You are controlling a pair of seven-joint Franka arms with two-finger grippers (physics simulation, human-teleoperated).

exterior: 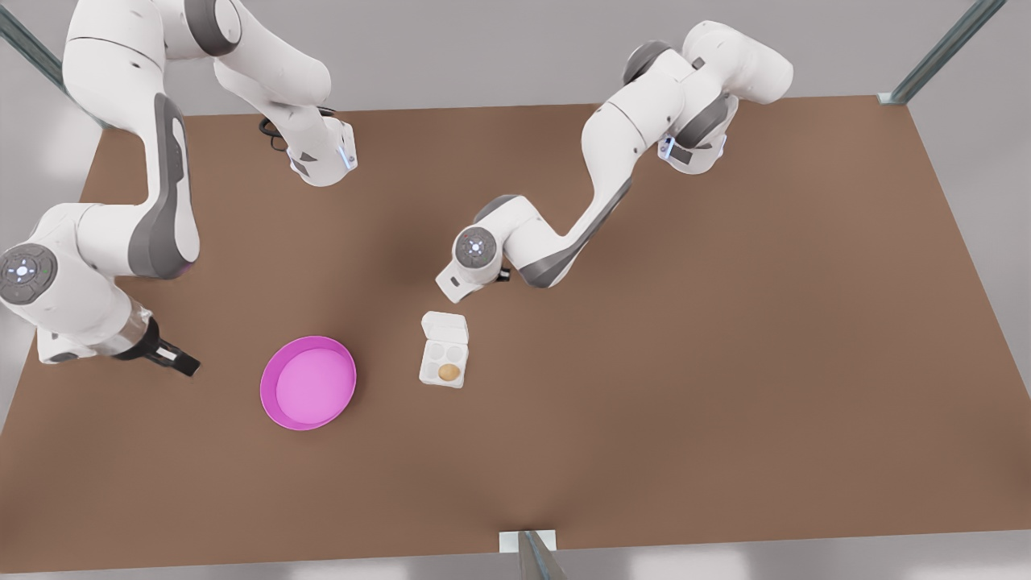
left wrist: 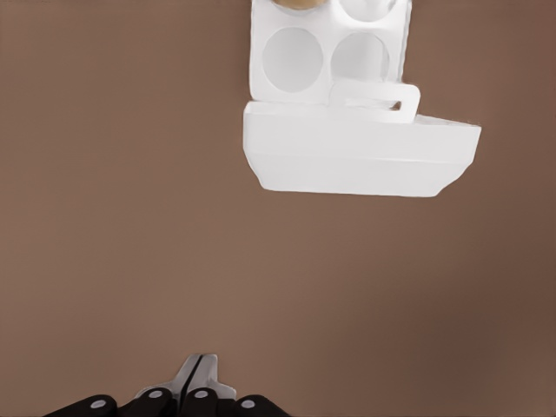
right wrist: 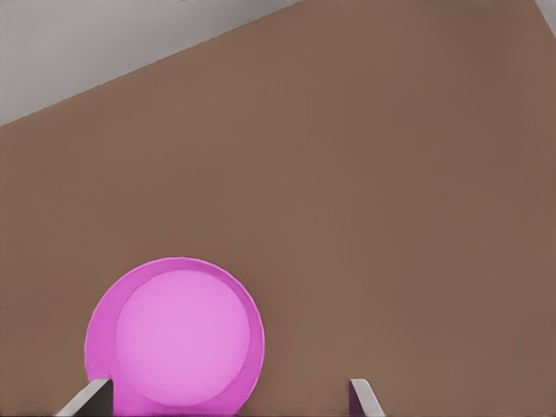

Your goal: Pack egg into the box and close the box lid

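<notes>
now | egg (exterior: pixel 449 371) in box (exterior: pixel 444 362) | box lid (exterior: pixel 445 328) open | left end effector (left wrist: pixel 193 379) together | right end effector (right wrist: pixel 230 395) apart

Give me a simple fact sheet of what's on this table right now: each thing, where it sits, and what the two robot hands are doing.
egg: in one cup of the box
box: white, four cups, on the brown table
box lid: open, not yet folded over the cups
plate: pink, nothing on it, apart from the box on the front view's left
left gripper: shut, holding nothing, near the lid side of the box
right gripper: open, holding nothing, beside the plate, waiting
task state: egg packed, lid left to close
</notes>
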